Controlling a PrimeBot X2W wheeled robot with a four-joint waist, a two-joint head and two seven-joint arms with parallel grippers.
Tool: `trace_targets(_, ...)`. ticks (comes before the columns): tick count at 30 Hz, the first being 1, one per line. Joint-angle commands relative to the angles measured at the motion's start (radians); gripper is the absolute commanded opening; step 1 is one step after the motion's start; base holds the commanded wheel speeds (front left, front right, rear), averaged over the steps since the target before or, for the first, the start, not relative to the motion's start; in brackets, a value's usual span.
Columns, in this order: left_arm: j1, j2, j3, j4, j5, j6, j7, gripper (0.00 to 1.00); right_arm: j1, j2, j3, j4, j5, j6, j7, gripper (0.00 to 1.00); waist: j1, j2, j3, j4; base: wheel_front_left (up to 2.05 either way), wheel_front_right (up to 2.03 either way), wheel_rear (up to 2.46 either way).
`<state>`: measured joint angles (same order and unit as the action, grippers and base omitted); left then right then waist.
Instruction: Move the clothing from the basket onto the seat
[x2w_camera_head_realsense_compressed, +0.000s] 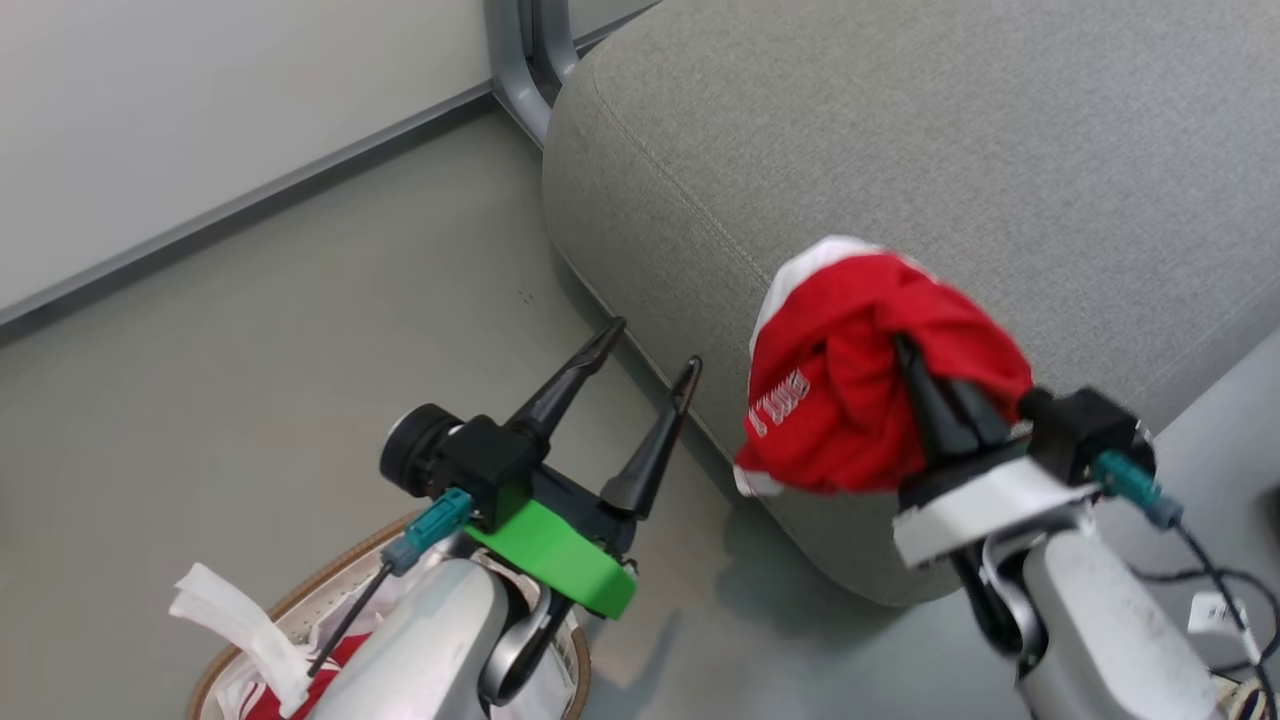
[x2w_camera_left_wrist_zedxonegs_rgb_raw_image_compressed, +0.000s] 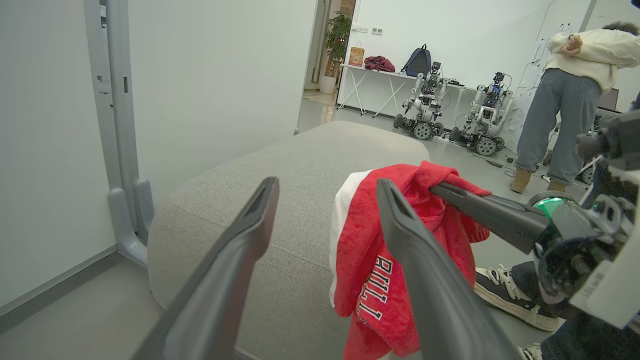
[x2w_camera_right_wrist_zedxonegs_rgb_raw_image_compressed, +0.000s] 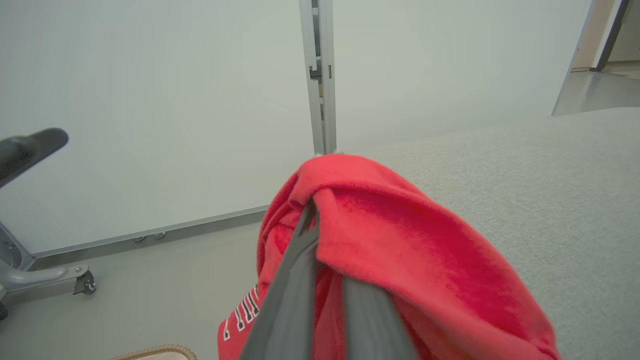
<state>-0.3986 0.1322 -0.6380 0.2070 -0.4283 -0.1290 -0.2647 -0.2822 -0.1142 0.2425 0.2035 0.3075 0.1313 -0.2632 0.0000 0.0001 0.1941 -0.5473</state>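
Clearly the carry is the step in hand: the right gripper (x2w_camera_head_realsense_compressed: 915, 365), at the lower right of the head frame, has its fingers pressed together on a bunched red garment (x2w_camera_head_realsense_compressed: 850, 400), which hangs in the air at the rounded front edge of the seat (x2w_camera_head_realsense_compressed: 950, 130). To do it well, I judge the arm should go further up and right in the frame, over the flat top, lower until cloth rests, and only then let go; released here it could slide to the floor. The left gripper (x2w_camera_head_realsense_compressed: 653, 345) stands spread and empty beyond the basket (x2w_camera_head_realsense_compressed: 345, 555), where more red clothing (x2w_camera_head_realsense_compressed: 330, 675) lies. In the left wrist view, black-and-white lettering (x2w_camera_left_wrist_zedxonegs_rgb_raw_image_compressed: 382, 280) seems to read "BULL"; the rest is folded away.
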Motion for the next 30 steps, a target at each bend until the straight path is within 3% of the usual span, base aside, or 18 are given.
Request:
trace_targets(1,0.007,0.017,0.013,0.003,0.007,-0.003,0.001,1.00,-0.046,-0.011,-0.005,0.001,-0.006,-0.001,-0.002,0.00,0.0000,-0.0001,0.027,-0.003,0.00,0.00,0.00)
trace_targets(4,0.022,0.039,0.034,-0.006,0.022,-0.003,0.001,1.00,-0.128,-0.047,-0.024,0.039,0.007,-0.001,-0.002,0.00,0.0000,-0.0001,0.059,0.001,0.00,0.00,0.00)
trace_targets(14,-0.043,0.116,0.008,-0.042,0.029,-0.003,0.001,1.00,-0.413,-0.178,-0.172,0.238,-0.013,-0.001,-0.002,0.00,0.0000,-0.0001,0.246,0.105,0.00,0.00,0.00)
trace_targets(19,-0.096,0.162,-0.012,-0.062,0.023,-0.003,0.001,1.00,-0.522,-0.211,-0.316,0.352,-0.024,-0.001,-0.002,0.00,0.0000,-0.0001,0.347,0.158,0.00,0.00,0.00)
trace_targets(30,-0.191,0.237,0.017,-0.126,0.022,-0.003,0.000,1.00,-0.720,-0.302,-0.526,0.513,-0.059,-0.001,-0.002,0.00,0.0000,-0.0001,0.522,0.250,0.00,0.00,0.00)
